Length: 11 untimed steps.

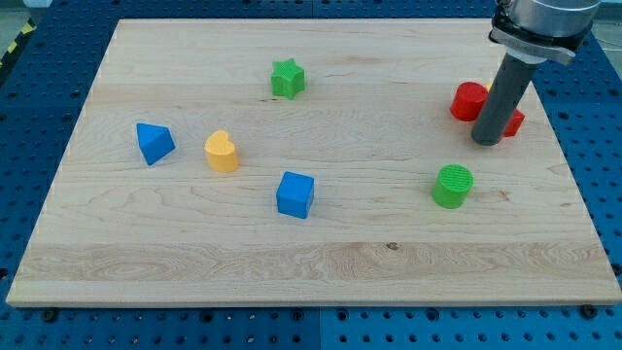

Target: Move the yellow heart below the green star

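Note:
The yellow heart (222, 152) lies left of the board's middle. The green star (287, 79) lies up and to the right of it, near the view's top. My tip (488, 141) stands far off at the view's right, touching or just in front of a red block (470, 101) that the rod partly hides. The tip is far from both the heart and the star.
A blue triangular block (154, 143) lies left of the heart. A blue cube (295, 194) lies below and right of the heart. A green cylinder (453, 186) lies below my tip. The wooden board (311, 277) sits on a blue perforated table.

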Each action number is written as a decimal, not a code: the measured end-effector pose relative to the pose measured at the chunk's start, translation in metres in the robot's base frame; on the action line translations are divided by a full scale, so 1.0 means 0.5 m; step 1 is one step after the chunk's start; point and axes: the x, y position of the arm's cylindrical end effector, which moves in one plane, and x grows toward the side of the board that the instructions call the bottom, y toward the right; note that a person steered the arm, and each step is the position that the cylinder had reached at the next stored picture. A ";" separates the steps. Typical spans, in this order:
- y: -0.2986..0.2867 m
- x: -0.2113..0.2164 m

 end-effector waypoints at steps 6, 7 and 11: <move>-0.605 0.004; -0.674 -0.012; -0.597 0.065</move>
